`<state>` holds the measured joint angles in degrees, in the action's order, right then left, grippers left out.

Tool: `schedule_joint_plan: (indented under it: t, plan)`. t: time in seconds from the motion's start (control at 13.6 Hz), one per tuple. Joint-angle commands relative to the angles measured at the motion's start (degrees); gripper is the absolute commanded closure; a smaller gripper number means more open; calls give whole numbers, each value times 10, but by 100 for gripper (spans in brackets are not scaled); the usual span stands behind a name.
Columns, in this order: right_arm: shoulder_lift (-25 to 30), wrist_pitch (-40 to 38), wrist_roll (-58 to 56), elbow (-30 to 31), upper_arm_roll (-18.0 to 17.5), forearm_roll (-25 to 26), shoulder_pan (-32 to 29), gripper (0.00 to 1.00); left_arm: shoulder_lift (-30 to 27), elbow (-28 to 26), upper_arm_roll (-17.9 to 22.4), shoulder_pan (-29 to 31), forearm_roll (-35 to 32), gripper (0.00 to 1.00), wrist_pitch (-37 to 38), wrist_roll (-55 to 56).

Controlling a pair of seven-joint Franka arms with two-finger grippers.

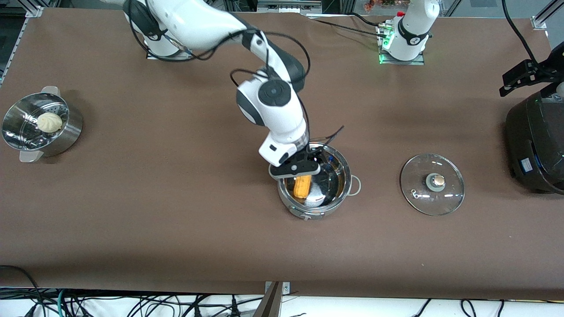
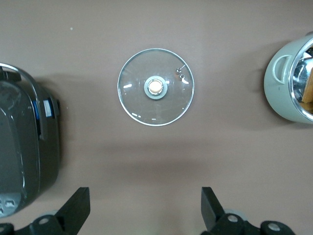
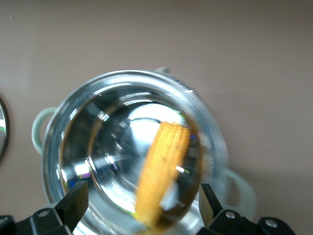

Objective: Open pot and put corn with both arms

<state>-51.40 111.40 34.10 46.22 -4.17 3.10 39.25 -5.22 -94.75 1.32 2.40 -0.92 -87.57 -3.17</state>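
The pot (image 1: pixel 315 210) holds the corn (image 1: pixel 302 186) under the right tool (image 1: pixel 296 169), spread wide and empty; left tool (image 2: pixel 145 215) wide above the lid (image 2: pixel 155 87).

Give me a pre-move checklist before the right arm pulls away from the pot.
1. Corn inside the pot: ok.
2. Right gripper open, fingers clear of the corn: ok.
3. Corn settled flat on the pot's bottom: cannot tell.
4. Glass lid off, flat on the table beside the pot, toward the left arm's end: ok.
5. Left gripper open, above the lid: ok.
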Motion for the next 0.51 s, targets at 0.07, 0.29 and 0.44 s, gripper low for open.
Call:
schedule_joint_plan:
  t: [0.07, 0.29, 0.44]
  plan:
    - [97, -139, -71, 25, -1, -1, -65, 0, 18, 23, -3, -4, 5, 0, 27, 33]
    - [147, -279, -117, 25, 0, 2, -138, 0, 19, 24, -1, -4, 5, 0, 27, 48]
    - [165, -341, -189, 25, 5, 1, -203, 0, 19, 24, -2, -4, 5, 0, 27, 49]
